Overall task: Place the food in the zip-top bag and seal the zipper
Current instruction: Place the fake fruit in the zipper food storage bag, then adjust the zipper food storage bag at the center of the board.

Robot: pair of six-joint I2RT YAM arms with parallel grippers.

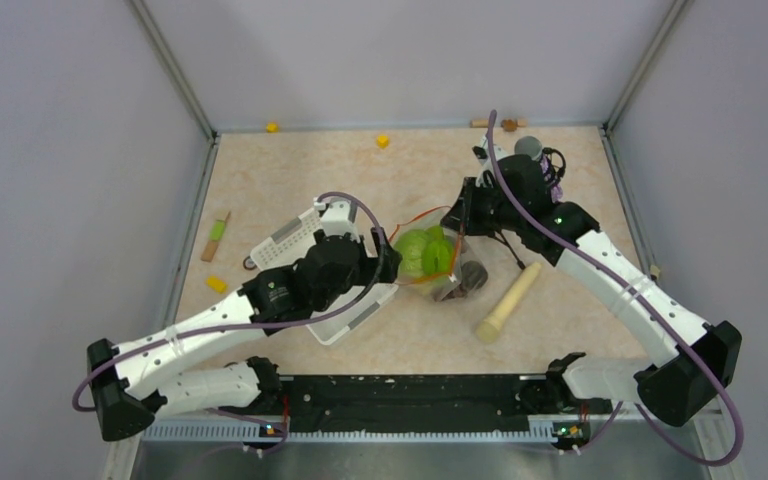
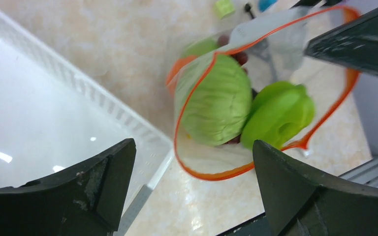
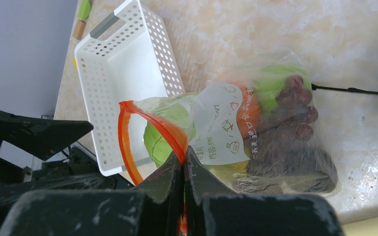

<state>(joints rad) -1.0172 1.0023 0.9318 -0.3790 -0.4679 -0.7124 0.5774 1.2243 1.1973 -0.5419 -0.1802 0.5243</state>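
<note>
The clear zip-top bag lies mid-table with its mouth open toward the basket. Its red-orange zipper forms a wide loop. A light-green piece and a green bell pepper sit in the mouth. Dark grapes and an orange piece lie deeper in the bag. My right gripper is shut on the zipper strip at one side of the mouth and holds it up; it shows in the top view. My left gripper is open and empty just before the mouth, also in the top view.
The white slotted basket lies under my left arm, beside the bag; it shows in both wrist views. A beige wooden rod lies right of the bag. Yellow blocks and a green-and-wood piece are scattered.
</note>
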